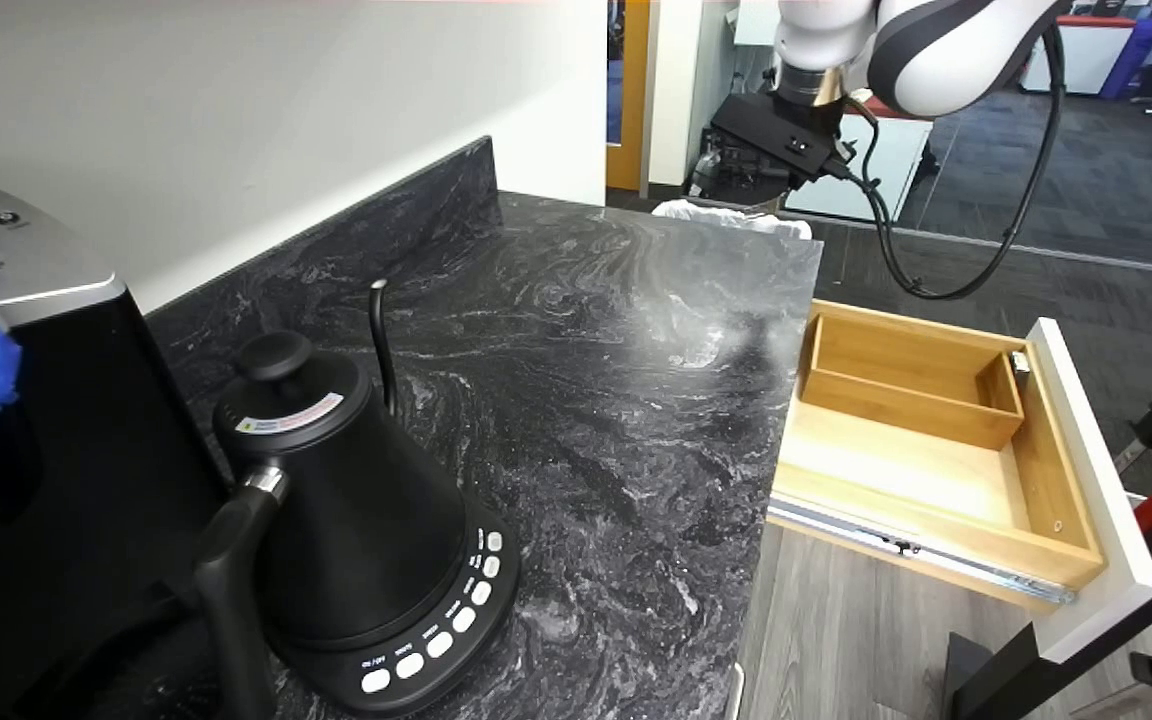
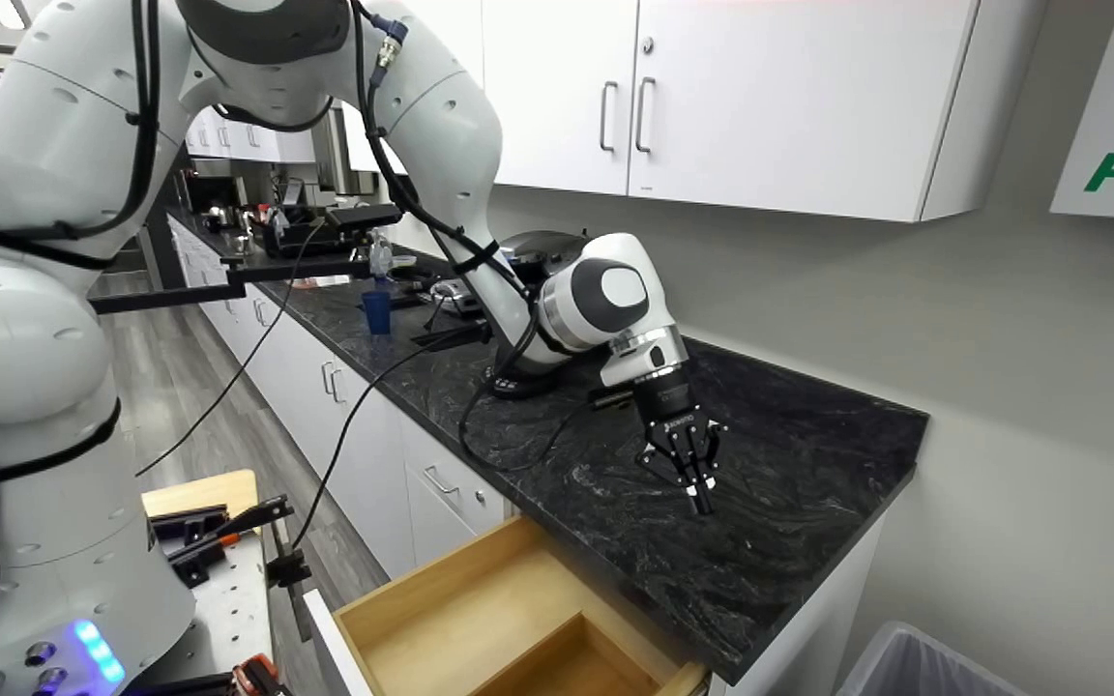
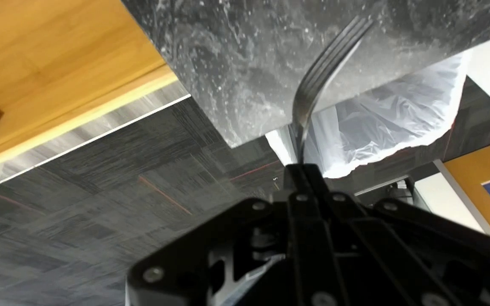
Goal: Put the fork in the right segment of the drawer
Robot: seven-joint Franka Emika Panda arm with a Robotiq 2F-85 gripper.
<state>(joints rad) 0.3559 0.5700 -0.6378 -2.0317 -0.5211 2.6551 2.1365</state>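
Silvery fork (image 3: 303,106) clamped in end effector (image 3: 301,168), drawer (image 1: 916,465) well apart, jutting open past black counter (image 1: 626,430) edge

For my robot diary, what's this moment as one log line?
gripper: shut on fork | drawer: open | fork in drawer: not yet | kettle: on counter
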